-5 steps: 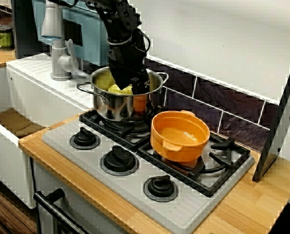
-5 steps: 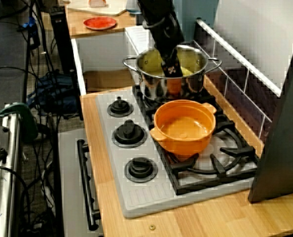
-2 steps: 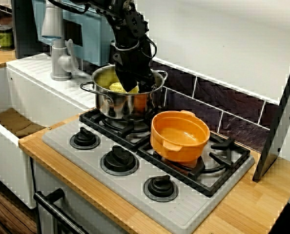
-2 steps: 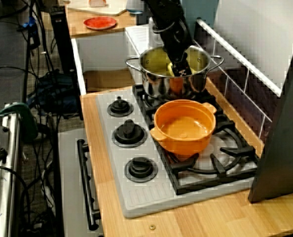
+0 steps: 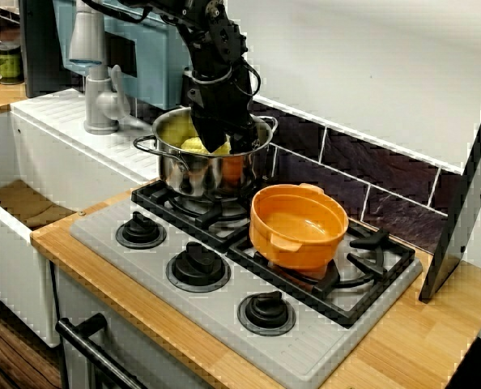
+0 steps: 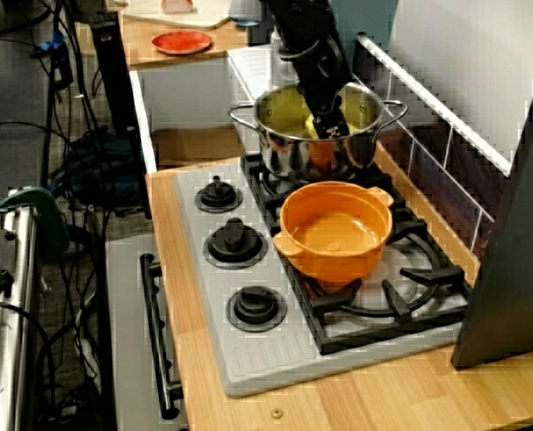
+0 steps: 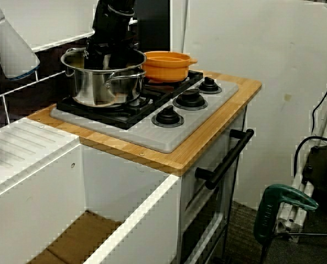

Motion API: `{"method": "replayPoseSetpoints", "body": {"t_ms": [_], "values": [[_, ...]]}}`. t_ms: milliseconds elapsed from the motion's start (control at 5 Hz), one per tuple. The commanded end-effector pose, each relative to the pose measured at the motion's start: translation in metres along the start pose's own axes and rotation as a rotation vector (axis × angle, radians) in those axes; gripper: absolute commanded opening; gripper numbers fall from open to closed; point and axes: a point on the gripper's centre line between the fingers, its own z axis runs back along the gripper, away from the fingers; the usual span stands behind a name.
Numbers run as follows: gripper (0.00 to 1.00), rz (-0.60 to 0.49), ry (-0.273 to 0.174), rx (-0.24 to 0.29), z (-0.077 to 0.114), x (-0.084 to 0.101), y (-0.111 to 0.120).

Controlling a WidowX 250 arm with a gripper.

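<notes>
The gripper (image 5: 224, 139), a black claw on a jointed black arm, is lowered into a steel pot (image 5: 184, 174) on the far left burner of a hob (image 5: 135, 259). Its tips are hidden below the pot's rim, just beside a yellow lump (image 5: 193, 146). Whether the claw is closed on the lump cannot be told from any view. In the view from above, the gripper (image 6: 329, 126) is seen on the right half of the pot (image 6: 284, 157), close to the inner wall. The pot is round and polished, with two loop handles and a thin rolled rim that rings the claw on all sides. In the view from the sink side, its mirror-bright wall (image 7: 97, 85) is shown resting on a black cast grate (image 7: 125, 113). An orange pot (image 5: 293, 247), smooth and matt with stubby lugs, is set just right of the steel one, the two nearly touching. Dark glossy tiles (image 5: 362, 174) are seen close behind both pots. The hob is grey and ribbed, with three round black knobs (image 5: 198, 263) along its near edge, and is framed by a wooden counter (image 5: 410, 340). Open air is left above the pots.
</notes>
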Motion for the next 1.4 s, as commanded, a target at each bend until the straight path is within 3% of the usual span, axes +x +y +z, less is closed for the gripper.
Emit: {"method": "replayPoseSetpoints", "body": {"t_ms": [0,800,1200], "values": [[1.00,0.015,-0.014,-0.005,0.013,0.000,0.013],[1.00,0.048,0.018,-0.044,0.017,-0.007,0.024],[1.00,0.062,0.044,-0.056,0.009,-0.010,0.030]]}}
